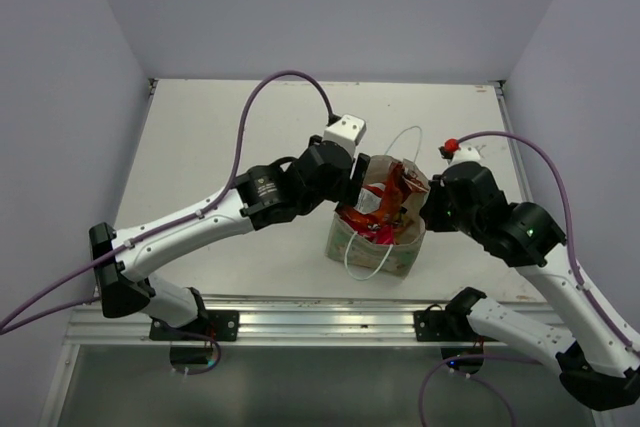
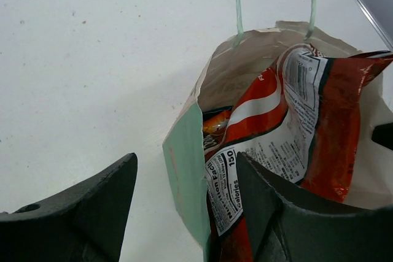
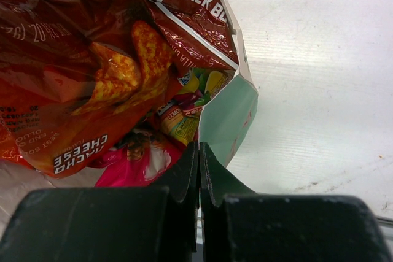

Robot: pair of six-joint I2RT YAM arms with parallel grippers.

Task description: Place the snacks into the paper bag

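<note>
**A:** Which step was in hand?

**B:** A late one, by my reading. The red-white-brown packet (image 1: pixel 385 197) (image 2: pixel 331 127) (image 3: pixel 80 78) sat inside the paper bag (image 1: pixel 400 257) (image 2: pixel 184 176) (image 3: pixel 230 118), its top about level with the rim. So it was in. Just beyond the right gripper (image 3: pixel 198 148) (image 1: pixel 430 209), a pink packet (image 3: pixel 132 164) and a yellow candy packet (image 3: pixel 181 124) lay lower inside. I couldn't find the blue packet in any view.

**A:** And the hands?

**B:** The left gripper (image 2: pixel 187 161) (image 1: pixel 352 182) was released, its jaws wide and astride the bag's green wall. One finger hung outside over the bare table (image 1: pixel 220 127). The other was inside, close against the packet's printed face. It grasped nothing. The right gripper was clenched, fingers shut on the thin rim of the paper bag. It sat at the opposite rim, with a corner of the bag just ahead of its tips.

**A:** What did the next move call for?

**B:** I'd judge the packet needed at most a light press down, with the bag steadied from the other side.

**A:** Anything in the way?

**B:** A cord handle (image 2: pixel 238 4) (image 1: pixel 405 137) rose straight ahead of the left gripper and could have snagged a finger. The packets below left little room. The bag was thin paper, so I'd guess a sideways shove might have tipped it.
</note>
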